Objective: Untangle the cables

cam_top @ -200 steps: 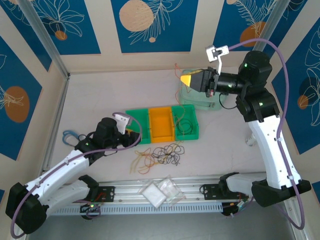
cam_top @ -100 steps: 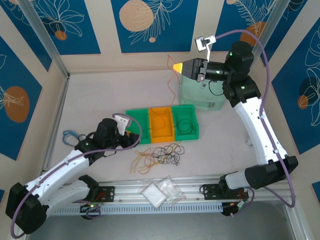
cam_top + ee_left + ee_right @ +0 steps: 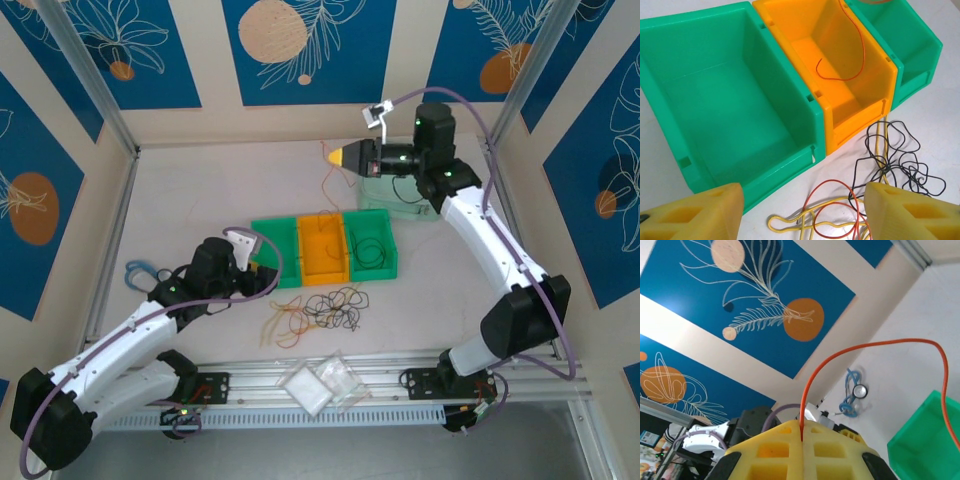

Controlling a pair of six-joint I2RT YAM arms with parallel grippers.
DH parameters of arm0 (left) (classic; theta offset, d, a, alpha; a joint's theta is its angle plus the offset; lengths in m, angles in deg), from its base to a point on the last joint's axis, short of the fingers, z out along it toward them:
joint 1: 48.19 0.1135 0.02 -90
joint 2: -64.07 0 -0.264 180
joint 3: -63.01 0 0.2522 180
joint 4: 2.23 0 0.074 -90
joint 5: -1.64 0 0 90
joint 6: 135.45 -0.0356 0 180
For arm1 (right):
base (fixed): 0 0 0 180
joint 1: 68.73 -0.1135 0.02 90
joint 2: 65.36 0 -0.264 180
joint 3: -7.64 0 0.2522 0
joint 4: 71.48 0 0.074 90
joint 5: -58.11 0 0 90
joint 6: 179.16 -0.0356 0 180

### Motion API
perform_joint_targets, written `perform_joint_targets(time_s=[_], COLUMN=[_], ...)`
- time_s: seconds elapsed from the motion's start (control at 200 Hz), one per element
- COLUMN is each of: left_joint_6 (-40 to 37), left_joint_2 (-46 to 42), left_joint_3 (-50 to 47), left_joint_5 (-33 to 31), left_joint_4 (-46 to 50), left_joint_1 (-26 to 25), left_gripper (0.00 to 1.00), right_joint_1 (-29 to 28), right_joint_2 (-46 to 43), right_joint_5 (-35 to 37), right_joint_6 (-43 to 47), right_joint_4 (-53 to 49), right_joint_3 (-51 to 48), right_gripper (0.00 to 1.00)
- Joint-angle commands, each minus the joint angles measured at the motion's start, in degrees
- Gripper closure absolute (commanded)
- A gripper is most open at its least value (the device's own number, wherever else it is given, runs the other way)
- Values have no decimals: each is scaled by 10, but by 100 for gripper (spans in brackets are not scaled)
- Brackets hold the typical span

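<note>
In the upper middle of the top view, the right jaws are together, clamped on an orange cable (image 3: 880,343) that hangs down into the orange bin (image 3: 322,258). The left jaws stand apart, holding nothing, low over the table (image 3: 180,200) near the left green bin (image 3: 715,100). The other cables (image 3: 325,305) lie tangled on the table, just below the bins.

Bins (image 3: 278,240) block mid-table, cable tangle (image 3: 335,303) just beside their near side. Pale box (image 3: 395,205) back right. Orange strand (image 3: 323,190) hangs from right gripper (image 3: 333,157) to bins. Bags (image 3: 322,383) by near rail. Table (image 3: 200,190) back-left open.
</note>
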State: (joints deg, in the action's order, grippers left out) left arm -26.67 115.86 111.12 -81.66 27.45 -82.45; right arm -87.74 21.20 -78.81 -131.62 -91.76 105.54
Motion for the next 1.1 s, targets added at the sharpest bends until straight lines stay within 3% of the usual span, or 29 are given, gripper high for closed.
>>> perform_joint_targets(time_s=[0.0,0.34,0.65,1.095], left_joint_6=[-14,-17,-18,-20], left_joint_2=[-10,-26,-27,-38], left_joint_3=[17,14,12,5], left_joint_5=[-17,-23,-25,-37], left_joint_4=[15,29,25,32], left_joint_1=[0,-1,-1,0], left_gripper=[34,34,34,34], right_joint_1=[-16,-27,-51,-114], right_joint_2=[9,33,110,149], right_joint_5=[3,83,98,134], right_joint_6=[8,95,175,222], right_joint_4=[12,-140,-271,-307], right_joint_3=[-31,-71,-36,18], right_gripper=[100,100,100,100])
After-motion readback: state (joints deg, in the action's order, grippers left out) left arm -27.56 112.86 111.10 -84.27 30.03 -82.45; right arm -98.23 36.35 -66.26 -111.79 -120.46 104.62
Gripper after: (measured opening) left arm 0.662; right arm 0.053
